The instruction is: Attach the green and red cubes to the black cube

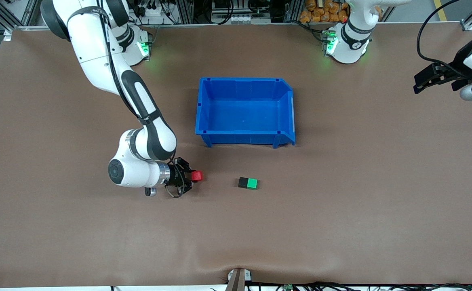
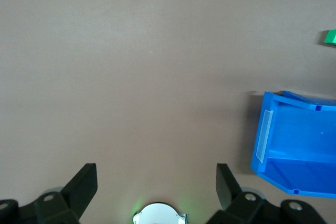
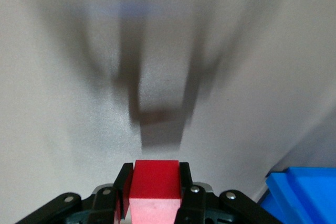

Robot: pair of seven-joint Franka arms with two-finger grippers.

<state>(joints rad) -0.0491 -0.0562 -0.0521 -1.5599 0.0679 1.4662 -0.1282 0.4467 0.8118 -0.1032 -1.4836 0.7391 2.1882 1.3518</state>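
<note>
Right gripper (image 1: 193,176) clamped on the small bright red cube (image 1: 197,176); left gripper (image 2: 156,178) spread wide, empty.
Brown matte table (image 1: 341,210); green cube (image 1: 252,184) touching black cube (image 1: 243,182); blue plastic bin (image 1: 245,139) farther back.

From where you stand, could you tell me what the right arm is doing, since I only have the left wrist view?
Observer: The right gripper is shut on the red cube, up off the table.
Operator: Thank you. I see only a green sliver at my frame's edge; is that cube alone?
Observer: No, the green cube sits flush against the black cube, which your view misses.
Operator: Which side of the black cube is free?
Observer: The side toward the right arm's end, facing the red cube, with bare table between them.
</note>
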